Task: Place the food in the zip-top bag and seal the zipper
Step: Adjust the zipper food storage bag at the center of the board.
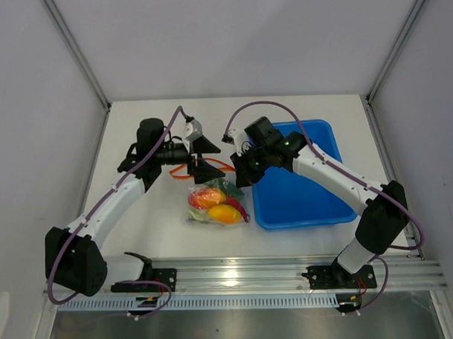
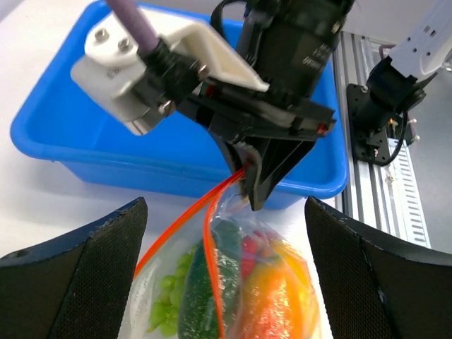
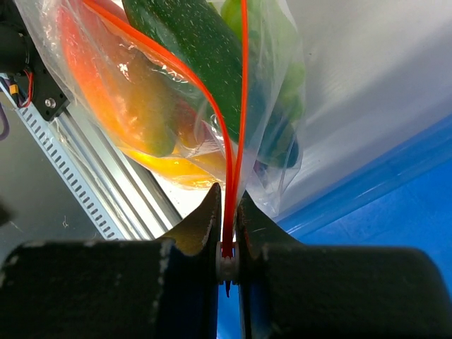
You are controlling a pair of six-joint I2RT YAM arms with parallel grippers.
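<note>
The clear zip-top bag (image 1: 213,207) holds the food: dark green cucumber (image 2: 201,296), green grapes (image 2: 164,305), orange-yellow mangoes (image 2: 282,296) and a red piece (image 2: 251,247). My right gripper (image 1: 240,173) is shut on one end of the red-orange zipper (image 3: 227,176), with both strands between its fingertips (image 3: 209,212). Away from that pinch the two zipper strands (image 2: 176,226) spread apart. My left gripper (image 1: 207,157) is wide open. Its fingers (image 2: 99,261) are above the bag's mouth without touching it. In the right wrist view the cucumber (image 3: 198,42) and mangoes (image 3: 134,106) show through the plastic.
A blue tray (image 1: 309,204) stands right of the bag, directly behind the right gripper, and shows in the left wrist view (image 2: 85,141). The aluminium rail (image 1: 238,277) runs along the near table edge. White walls enclose the table on three sides.
</note>
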